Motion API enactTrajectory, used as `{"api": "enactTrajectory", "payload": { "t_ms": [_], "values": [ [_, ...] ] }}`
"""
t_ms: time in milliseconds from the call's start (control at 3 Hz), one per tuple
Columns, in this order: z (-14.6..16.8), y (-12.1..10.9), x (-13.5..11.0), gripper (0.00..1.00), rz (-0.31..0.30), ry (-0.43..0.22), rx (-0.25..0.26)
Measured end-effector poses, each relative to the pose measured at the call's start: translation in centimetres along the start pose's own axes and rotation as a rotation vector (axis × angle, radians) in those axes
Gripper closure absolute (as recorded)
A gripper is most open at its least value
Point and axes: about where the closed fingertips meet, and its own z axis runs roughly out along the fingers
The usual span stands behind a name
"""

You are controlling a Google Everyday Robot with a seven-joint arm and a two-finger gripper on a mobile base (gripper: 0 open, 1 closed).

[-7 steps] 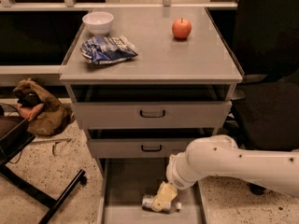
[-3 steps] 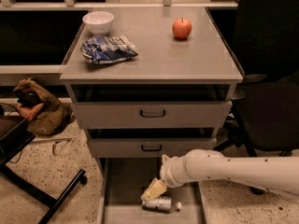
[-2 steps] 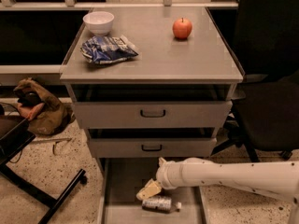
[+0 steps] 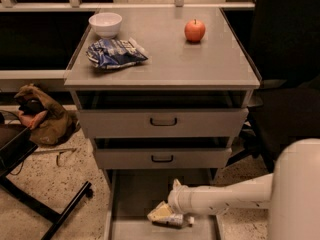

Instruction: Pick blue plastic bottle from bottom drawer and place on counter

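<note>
The blue plastic bottle (image 4: pixel 176 220) lies on its side on the floor of the pulled-out bottom drawer (image 4: pixel 132 194), white cap to the right. My gripper (image 4: pixel 159 212) reaches in from the right on a long white arm and sits low in the drawer, right at the bottle's left end and partly covering it. I cannot tell whether it is touching the bottle. The counter (image 4: pixel 200 66) is the grey top of the cabinet, above the two shut drawer fronts.
On the counter are a white bowl (image 4: pixel 105 23), a blue-and-white snack bag (image 4: pixel 115 53) and a red apple (image 4: pixel 194 30). A brown bag (image 4: pixel 42 119) lies on the floor at left beside a black stand leg (image 4: pixel 65 211). A dark chair (image 4: pixel 285 109) stands at right.
My arm has swung left and dropped lower into the drawer. The gripper has moved from above the bottle's right side to its left end. The bottle has stayed in place.
</note>
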Motion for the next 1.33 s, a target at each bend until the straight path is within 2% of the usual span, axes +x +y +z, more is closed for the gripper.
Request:
{"api": "enactTrajectory", "payload": {
  "t_ms": [333, 667, 1000, 1333],
  "values": [
    [0.1, -1.5, 2.5, 0.00, 0.001, -0.001, 0.073],
    [0.1, -1.5, 2.5, 0.00, 0.001, -0.001, 0.073],
    [2.4, -1.5, 5.7, 0.00, 0.063, 0.015, 0.086],
    [6.8, -1.4, 10.2, 0.00, 0.120, 0.051, 0.068]
  ]
}}
